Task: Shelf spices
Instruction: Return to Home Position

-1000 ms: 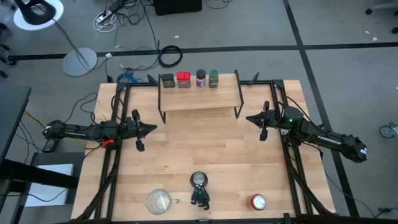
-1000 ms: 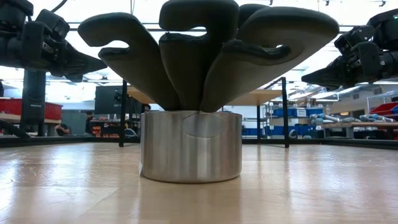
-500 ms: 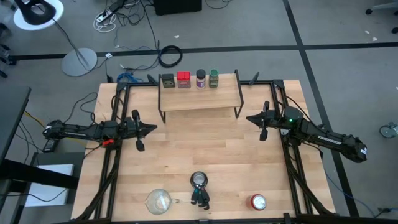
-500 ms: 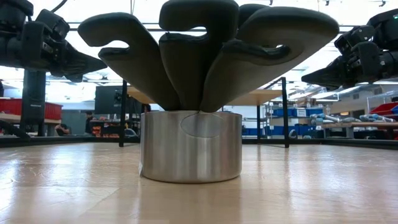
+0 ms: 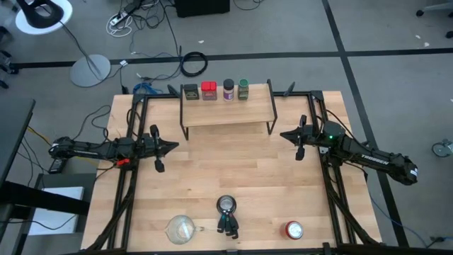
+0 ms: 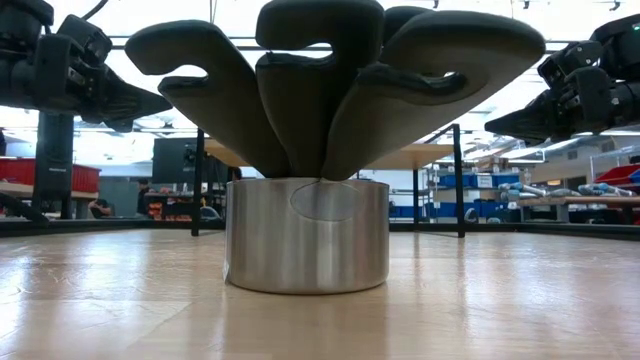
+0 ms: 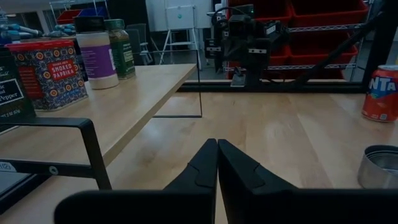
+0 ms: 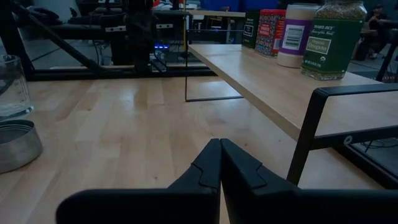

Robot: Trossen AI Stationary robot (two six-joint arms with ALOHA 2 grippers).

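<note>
Spices [image 5: 209,90]: row on shelf [image 5: 226,113], well apart from jaws.
Left gripper [image 5: 174,146], right gripper [image 5: 284,134]: jaws closed, empty.
Writing: red tin [image 7: 48,71] "SMOKED PAPRIKA"; green jar [image 8: 336,38] "TRADER JOE'S".

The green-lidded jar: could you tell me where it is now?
In the high view, the green-lidded jar stands on the shelf, rightmost in the row, beside the purple-labelled jar.

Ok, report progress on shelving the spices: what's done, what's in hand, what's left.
Done: the dark olive tin, red tin, purple-labelled jar and green jar stand in a row along the back of the shelf. In hand: nothing. The left gripper and right gripper hang at opposite sides of the table, fingers shut and empty, clear of the shelf. Left: no spice is off the shelf, so the shelving looks finished.
</note>
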